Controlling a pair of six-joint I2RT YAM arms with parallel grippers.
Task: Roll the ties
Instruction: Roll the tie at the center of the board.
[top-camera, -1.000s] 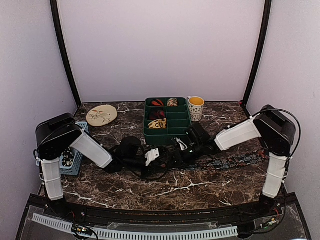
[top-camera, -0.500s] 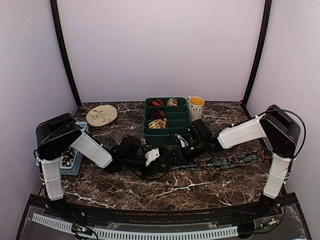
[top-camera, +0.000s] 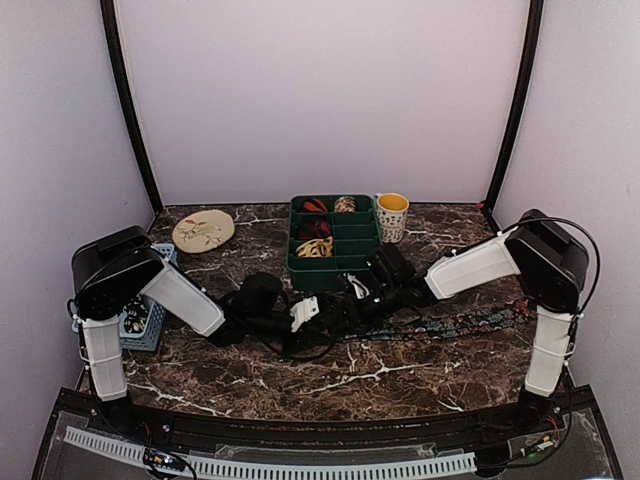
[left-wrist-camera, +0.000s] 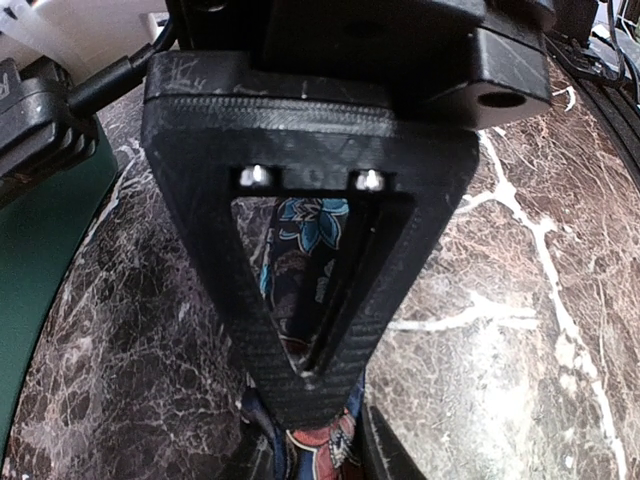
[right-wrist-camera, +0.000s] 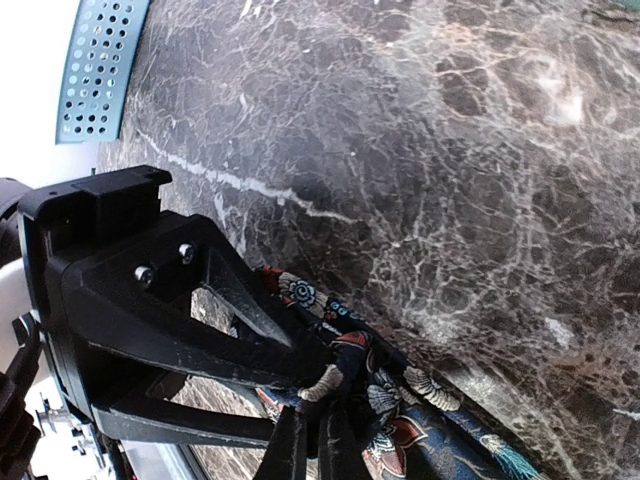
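Observation:
A dark blue tie with a red and cream flower pattern (top-camera: 470, 322) lies flat across the right half of the marble table, and its left end reaches the middle. My left gripper (top-camera: 335, 312) and right gripper (top-camera: 358, 300) meet at that end. In the left wrist view the left gripper (left-wrist-camera: 310, 385) is shut, with the tie (left-wrist-camera: 305, 225) under and between its tips. In the right wrist view the right gripper (right-wrist-camera: 312, 445) is shut on a bunched fold of the tie (right-wrist-camera: 420, 420), right next to the left gripper's fingers (right-wrist-camera: 200, 330). Rolled ties (top-camera: 315, 247) sit in the green tray (top-camera: 365, 262).
The green divided tray stands just behind the grippers and shows in the left wrist view (left-wrist-camera: 40, 250). A mug (top-camera: 392, 215) stands to its right. A round plate (top-camera: 203, 230) is at the back left. A blue basket (top-camera: 150, 318) sits under the left arm.
The right arm's wrist has shifted a little to the left, toward the tray. The left arm and the tie's long part have not visibly moved.

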